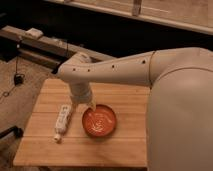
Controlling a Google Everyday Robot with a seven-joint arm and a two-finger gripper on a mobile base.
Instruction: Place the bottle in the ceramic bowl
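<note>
My gripper [92,104] hangs at the end of my arm, which reaches in from the right of the camera view and bends down at the wrist. It sits over the far left rim of the ceramic bowl [99,122]. It is partly open, though my own wrist covers most of it. I cannot tell whether it touches the rim.

The bowl lies directly below my gripper and a little toward the camera. It is orange-red and glossy (pale swirls show inside it), and it rests on the wooden table [117,150].

The bottle [62,120] is to the left of my gripper in this view and slightly nearer the camera. It lies flat on the table just beside the bowl but apart from it, with its narrow cap end pointing toward the near edge. It is clear of my gripper, so I have no hold on it.

Beyond my gripper, past the far edge of the table, runs a dark rail [40,47].
</note>
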